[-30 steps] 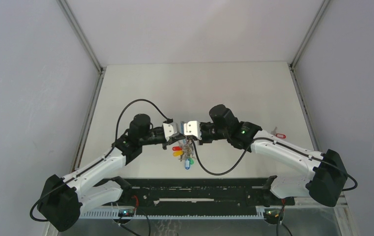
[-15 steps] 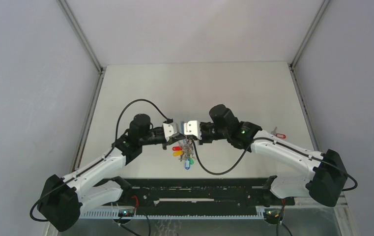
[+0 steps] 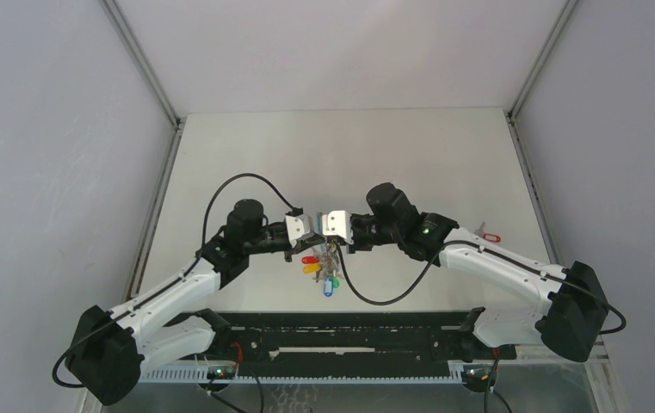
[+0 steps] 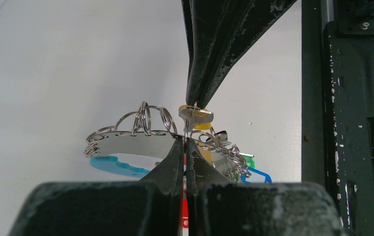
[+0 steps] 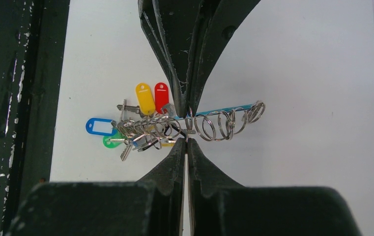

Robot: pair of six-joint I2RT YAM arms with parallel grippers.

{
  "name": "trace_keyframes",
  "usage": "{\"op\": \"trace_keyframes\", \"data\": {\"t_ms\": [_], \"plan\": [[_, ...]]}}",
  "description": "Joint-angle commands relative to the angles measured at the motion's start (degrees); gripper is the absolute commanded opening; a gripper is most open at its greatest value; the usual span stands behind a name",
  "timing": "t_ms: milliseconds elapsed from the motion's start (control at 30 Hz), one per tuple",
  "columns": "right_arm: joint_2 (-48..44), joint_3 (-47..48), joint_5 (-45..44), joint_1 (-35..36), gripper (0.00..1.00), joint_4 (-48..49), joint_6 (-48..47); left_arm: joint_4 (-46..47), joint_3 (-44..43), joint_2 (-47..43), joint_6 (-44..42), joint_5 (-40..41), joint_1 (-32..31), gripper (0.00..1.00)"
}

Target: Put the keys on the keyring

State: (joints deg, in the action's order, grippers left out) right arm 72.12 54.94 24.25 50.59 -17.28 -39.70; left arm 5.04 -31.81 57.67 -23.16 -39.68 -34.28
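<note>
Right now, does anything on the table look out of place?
Yes: one small silver key with a red plastic tag lies alone near the table's right edge, far from the large grey keyring fringed with tagged keys, where the left tool and right tool meet.

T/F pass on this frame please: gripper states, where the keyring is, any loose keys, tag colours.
1. The left gripper and the right gripper are both shut. True.
2. The keyring lies untouched on the table. False: both grippers' tips meet at it, and the left one is clamped on it.
3. A red-tagged key lies on the table on the right arm's side, apart from the keyring. True.
4. No blue tag hangs on the keyring. False: a blue tag shows in the right wrist view.
5. The two arms are spread far apart. False: they meet tip to tip over the table.
</note>
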Motion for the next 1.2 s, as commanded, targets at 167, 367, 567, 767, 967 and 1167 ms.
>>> {"op": "trace_keyframes", "data": {"t_ms": [167, 367, 567, 767, 967, 1167], "plan": [[-0.8, 3.0, -0.4, -0.2, 0.0, 2.3, 1.4, 3.3, 0.5, -1.5, -1.1, -2.1, -0.2, 0.0], [-0.7, 3.0, -0.3, -0.3, 0.0, 2.6, 1.7, 3.3, 0.5, -1.7, -1.1, -2.2, -0.2, 0.0], [-0.7, 3.0, -0.7, -0.3, 0.0, 2.6, 1.8, 3.3, 0.5, -1.7, -1.1, -2.1, -0.2, 0.0], [-1.2, 3.0, -0.7, -0.3, 0.0, 2.3, 1.9, 3.3, 0.6, -1.5, -1.2, -2.1, -0.2, 0.0], [-1.1, 3.0, 0.4, -0.6, 0.0, 1.8, 1.8, 2.9, 0.5, -1.5, -1.6, -2.6, -0.2, 0.0], [-1.1, 3.0, 3.9, -1.9, 0.0, 1.4, 1.3, 2.9, 0.5, -0.9, -2.1, -3.4, -0.2, 0.0]]}}
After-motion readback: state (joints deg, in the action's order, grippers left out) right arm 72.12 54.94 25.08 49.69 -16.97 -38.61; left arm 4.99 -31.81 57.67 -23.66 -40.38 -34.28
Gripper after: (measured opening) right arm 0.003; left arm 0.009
